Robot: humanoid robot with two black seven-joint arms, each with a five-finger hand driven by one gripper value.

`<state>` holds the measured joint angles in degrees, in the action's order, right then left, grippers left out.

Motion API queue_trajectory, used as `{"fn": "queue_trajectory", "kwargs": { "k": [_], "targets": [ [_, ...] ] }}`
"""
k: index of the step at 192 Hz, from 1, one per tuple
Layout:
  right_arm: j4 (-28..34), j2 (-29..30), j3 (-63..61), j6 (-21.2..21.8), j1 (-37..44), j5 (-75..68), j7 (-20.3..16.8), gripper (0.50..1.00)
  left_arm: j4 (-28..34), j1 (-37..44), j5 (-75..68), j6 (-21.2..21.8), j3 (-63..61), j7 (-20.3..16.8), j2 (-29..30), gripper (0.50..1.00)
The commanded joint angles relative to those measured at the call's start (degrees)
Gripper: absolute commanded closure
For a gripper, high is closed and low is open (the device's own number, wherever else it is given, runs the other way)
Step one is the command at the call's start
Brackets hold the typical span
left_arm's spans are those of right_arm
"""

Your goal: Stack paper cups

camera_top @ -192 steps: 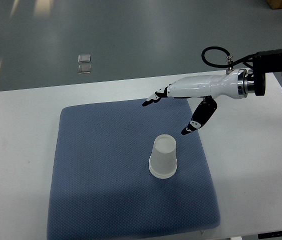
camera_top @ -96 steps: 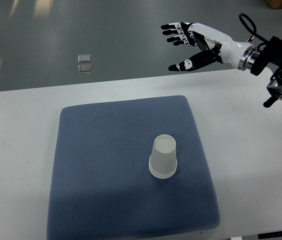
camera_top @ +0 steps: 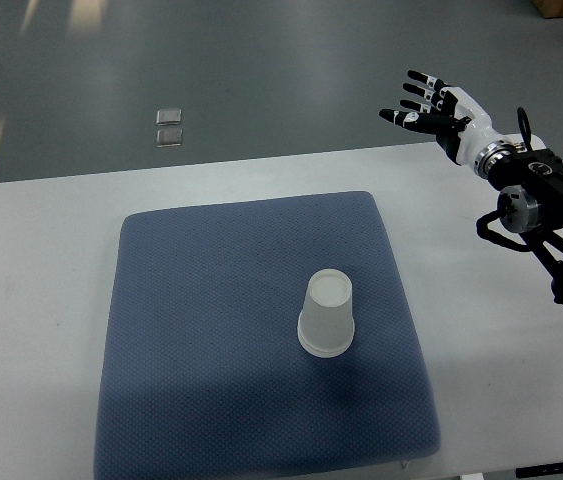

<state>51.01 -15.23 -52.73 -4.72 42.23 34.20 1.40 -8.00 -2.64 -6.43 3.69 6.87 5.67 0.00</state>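
Right hand (camera_top: 433, 103), upper right of the frame: fingers spread, holding nothing, raised past the far edge of the white desk (camera_top: 41, 260). Inverted translucent white paper cup (camera_top: 326, 314) stands just right of centre on the blue textured mat (camera_top: 211, 330), well apart. Stacking appears complete; only retreat seems needed next.

The right hand (camera_top: 439, 108) hangs with fingers (camera_top: 416, 97) spread, holding nothing. Well below and left of the fingertips, a paper cup (camera_top: 326, 314) stands upside down on a blue mat (camera_top: 201, 330).
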Motion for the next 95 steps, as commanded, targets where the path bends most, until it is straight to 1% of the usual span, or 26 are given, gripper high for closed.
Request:
{"fn": "queue_trajectory", "kwargs": {
  "k": [1,29,63,95],
  "targets": [
    [-1.1,2.6,-4.4,-0.2,-1.6,0.0,-0.4,0.597,0.0,0.0,0.0,0.0,0.0,0.0,0.0,0.500],
    [-1.0,5.5,-7.9,-0.1,-3.5,-0.1,0.2,0.589,0.0,0.0,-0.1,0.0,0.0,0.0,0.0,0.500],
    [-0.7,6.7,-8.4,0.1,-3.6,0.0,0.2,0.587,0.0,0.0,-0.1,0.0,0.0,0.0,0.0,0.500],
    [1.3,7.5,-8.3,0.1,-5.3,0.2,0.3,0.585,0.0,0.0,0.0,0.0,0.0,-0.1,0.0,0.500]
  ]
}}
